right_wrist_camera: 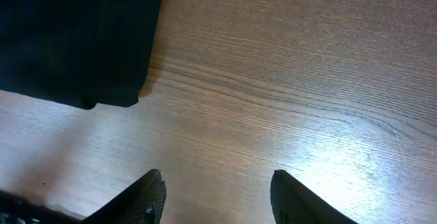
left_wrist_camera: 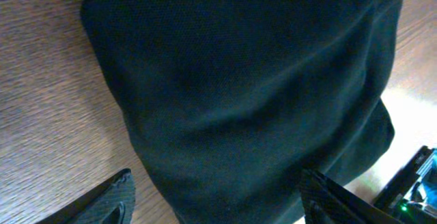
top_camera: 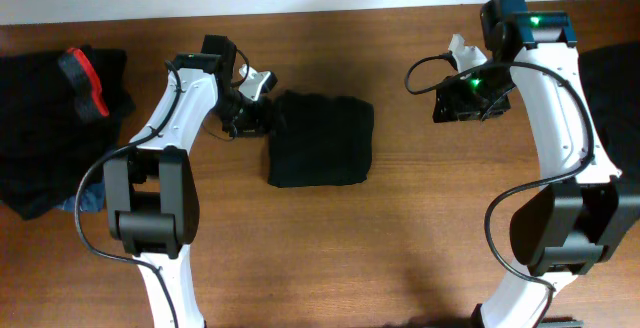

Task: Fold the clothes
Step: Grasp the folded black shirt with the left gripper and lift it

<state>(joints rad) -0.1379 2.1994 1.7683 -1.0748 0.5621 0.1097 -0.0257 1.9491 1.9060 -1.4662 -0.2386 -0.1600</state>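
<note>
Overhead view: at the far left of the wooden table lies a loose pile of black clothes, with a red-orange band showing on top. To its right, the left gripper sits at the left edge of a folded black garment, which lies as a neat rectangle near the middle of the table. In the left wrist view its fingers are spread wide, released, with the garment filling the space ahead of and between them; nothing is pinched. Further right, the right gripper hangs over bare wood, well apart from the folded piece. The right wrist view shows its fingers parted and empty, with one corner of the folded garment at the upper left. Another dark cloth lies at the table's right edge.
</note>
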